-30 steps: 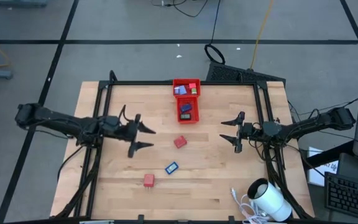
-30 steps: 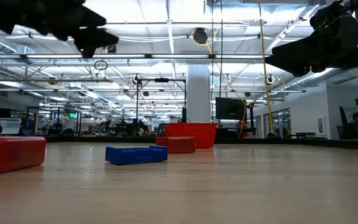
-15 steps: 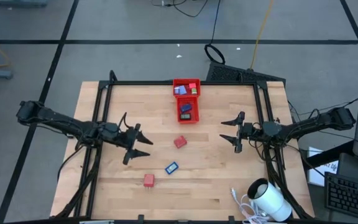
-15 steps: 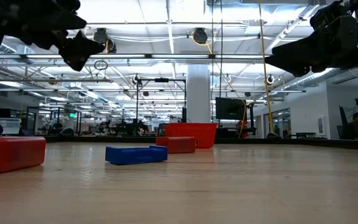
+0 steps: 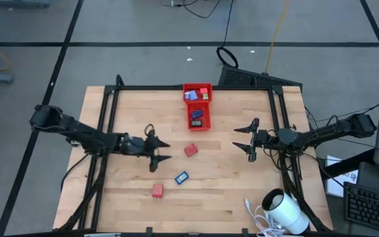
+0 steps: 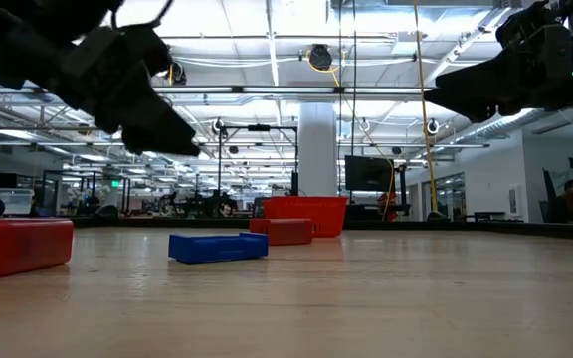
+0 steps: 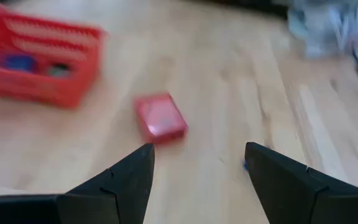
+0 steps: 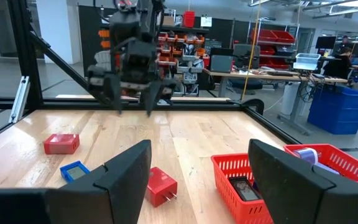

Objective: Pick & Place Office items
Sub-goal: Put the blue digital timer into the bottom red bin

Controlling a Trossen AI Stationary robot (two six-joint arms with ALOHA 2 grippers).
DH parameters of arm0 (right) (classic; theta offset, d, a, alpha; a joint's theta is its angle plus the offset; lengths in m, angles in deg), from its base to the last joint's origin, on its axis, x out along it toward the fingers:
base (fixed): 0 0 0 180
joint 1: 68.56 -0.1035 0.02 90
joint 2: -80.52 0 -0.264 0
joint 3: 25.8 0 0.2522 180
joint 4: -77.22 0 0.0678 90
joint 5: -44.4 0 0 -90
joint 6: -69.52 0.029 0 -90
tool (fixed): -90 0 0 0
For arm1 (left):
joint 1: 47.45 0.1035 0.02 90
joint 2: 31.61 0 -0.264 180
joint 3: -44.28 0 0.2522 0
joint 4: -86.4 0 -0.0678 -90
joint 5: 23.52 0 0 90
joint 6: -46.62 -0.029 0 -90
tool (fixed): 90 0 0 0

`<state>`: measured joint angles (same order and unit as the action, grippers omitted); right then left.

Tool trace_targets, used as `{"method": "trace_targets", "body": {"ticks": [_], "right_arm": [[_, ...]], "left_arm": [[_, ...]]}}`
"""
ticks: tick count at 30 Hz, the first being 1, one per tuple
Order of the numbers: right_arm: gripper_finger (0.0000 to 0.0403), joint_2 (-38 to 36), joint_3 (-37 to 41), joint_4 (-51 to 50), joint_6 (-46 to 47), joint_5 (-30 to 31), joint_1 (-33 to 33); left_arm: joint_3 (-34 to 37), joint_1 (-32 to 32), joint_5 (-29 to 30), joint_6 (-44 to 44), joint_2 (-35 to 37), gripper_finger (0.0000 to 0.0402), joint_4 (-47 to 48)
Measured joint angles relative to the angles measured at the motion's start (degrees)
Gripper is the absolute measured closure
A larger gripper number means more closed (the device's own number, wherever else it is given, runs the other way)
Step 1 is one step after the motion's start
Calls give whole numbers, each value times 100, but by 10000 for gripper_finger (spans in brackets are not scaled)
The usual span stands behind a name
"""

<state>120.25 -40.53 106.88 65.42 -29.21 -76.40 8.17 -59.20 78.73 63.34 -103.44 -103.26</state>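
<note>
Three office items lie loose on the wooden table: a red piece (image 5: 190, 151) near the middle, a blue piece (image 5: 181, 177) nearer the front, and another red piece (image 5: 157, 191) by the front edge. My left gripper (image 5: 166, 151) hovers open just left of the middle red piece (image 7: 160, 118), pointing at it and slanting down. My right gripper (image 5: 239, 138) waits open and level at the right side, above the table. The red tray (image 5: 197, 105) at the far edge holds more small pieces.
A big white cylinder with cable (image 5: 285, 210) lies at the front right corner. A black frame (image 5: 110, 99) borders the table's left, far and right sides. Bare wood stretches between the loose pieces and my right gripper.
My left gripper has sunk toward the table and has tipped its fingers downward with a roll of the wrist. Its fingers stay open. The pieces lie where they were.
</note>
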Motion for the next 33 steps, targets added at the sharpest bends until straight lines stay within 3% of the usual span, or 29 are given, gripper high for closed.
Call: {"method": "trace_targets", "body": {"ticks": [6, 16, 21, 33], "right_arm": [[144, -2, 0, 0, 0, 0, -2], [143, 0, 0, 0, -2, 0, -1], [144, 0, 0, -2, -1, 0, -1], [142, 0, 0, -3, -2, 1, -1]], "left_arm": [[-749, -331, -323, 147, -809, 151, 588], [-2633, -955, -488, 498, -1966, 151, 3093], [-3094, -1112, -427, 767, -2356, 151, 3339], [-3798, -1142, 326, 2060, -3277, 151, 3692]]}}
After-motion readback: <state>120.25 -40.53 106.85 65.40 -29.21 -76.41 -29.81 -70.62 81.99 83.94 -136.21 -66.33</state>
